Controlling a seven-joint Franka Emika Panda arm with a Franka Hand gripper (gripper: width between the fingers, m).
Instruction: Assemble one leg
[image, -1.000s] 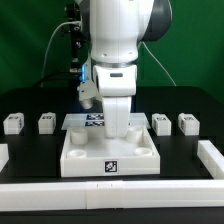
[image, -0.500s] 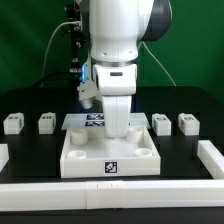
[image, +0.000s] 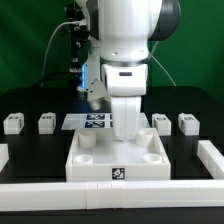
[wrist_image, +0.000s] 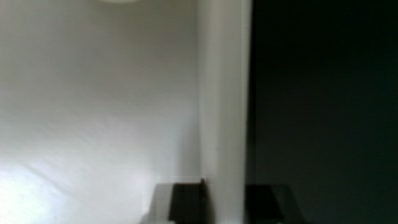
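Note:
The large white square tray (image: 118, 160) lies in the middle of the black table, a tag on its front wall. My gripper (image: 124, 131) reaches down at the tray's far wall. In the wrist view the two dark fingers (wrist_image: 183, 203) straddle that thin white wall (wrist_image: 224, 90), and the gripper (wrist_image: 226, 192) is shut on it. Several small white legs with tags stand in a row behind the tray: two at the exterior view's left (image: 12, 123) (image: 46, 123) and two at its right (image: 161, 123) (image: 188, 123).
The marker board (image: 93, 121) lies behind the tray, partly hidden by the arm. White rails border the table at the front (image: 110, 196), the exterior view's right (image: 212, 152) and its left (image: 3, 155). A black stand with cables rises at the back (image: 72, 45).
The arm and the tray have shifted together toward the exterior view's right. The legs have not moved.

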